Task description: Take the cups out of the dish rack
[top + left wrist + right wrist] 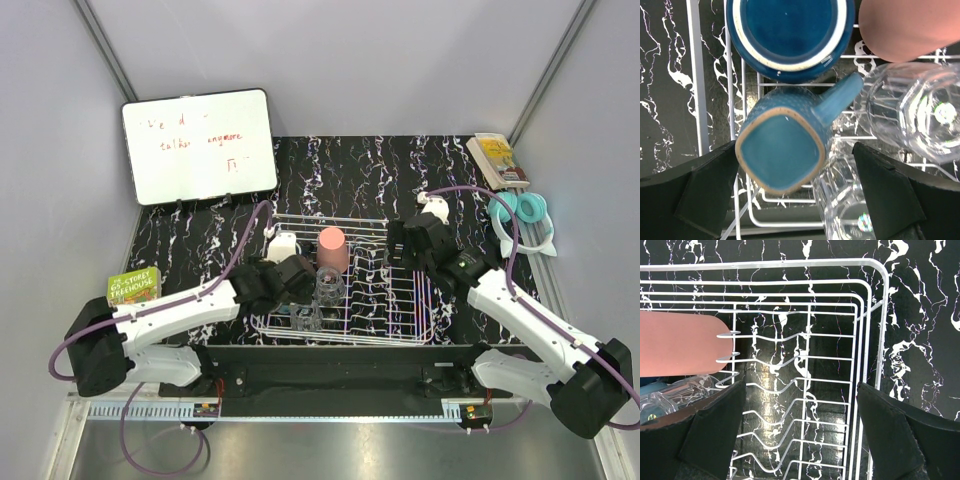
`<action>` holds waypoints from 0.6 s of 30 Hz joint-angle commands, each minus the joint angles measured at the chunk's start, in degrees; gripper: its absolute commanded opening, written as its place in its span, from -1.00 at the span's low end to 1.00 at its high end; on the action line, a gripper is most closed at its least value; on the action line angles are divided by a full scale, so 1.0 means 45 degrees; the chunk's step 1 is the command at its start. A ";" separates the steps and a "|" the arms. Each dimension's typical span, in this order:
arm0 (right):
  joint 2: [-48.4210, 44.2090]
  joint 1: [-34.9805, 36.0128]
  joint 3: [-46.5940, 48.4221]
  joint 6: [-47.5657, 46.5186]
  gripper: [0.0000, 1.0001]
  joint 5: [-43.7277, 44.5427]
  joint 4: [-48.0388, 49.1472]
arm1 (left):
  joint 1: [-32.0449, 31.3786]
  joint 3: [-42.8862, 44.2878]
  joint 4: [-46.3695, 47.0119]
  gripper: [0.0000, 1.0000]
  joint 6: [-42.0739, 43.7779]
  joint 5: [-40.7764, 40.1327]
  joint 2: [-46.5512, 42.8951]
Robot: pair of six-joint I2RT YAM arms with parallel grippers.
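Left end effector, teal mug, glass crowding

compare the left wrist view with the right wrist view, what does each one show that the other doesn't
Only the left wrist view: the teal mug, bottom up between the fingers of the open left gripper, and the dark blue cup beyond it.

Only the right wrist view: a rounded corner of the dish rack and bare prong rows, under the open right gripper.

Both: the salmon-pink tumbler, clear glass (two in the left view, part of one in the right), rack wires and the black marbled table.
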 commanded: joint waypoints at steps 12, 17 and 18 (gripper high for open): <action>-0.0345 0.0059 -0.0164 0.0163 1.00 0.0026 0.0302 | 0.0241 -0.0468 0.1365 -0.44 0.0146 -0.0196 0.0295; -0.0365 0.0059 -0.0164 0.0183 0.99 0.0065 0.0302 | 0.0221 -0.0351 0.1150 -1.00 0.0204 -0.0313 0.0022; -0.0384 0.0059 -0.0164 0.0164 0.99 0.0046 0.0302 | 0.0240 -0.0273 0.1053 -1.00 0.0224 -0.0333 -0.0037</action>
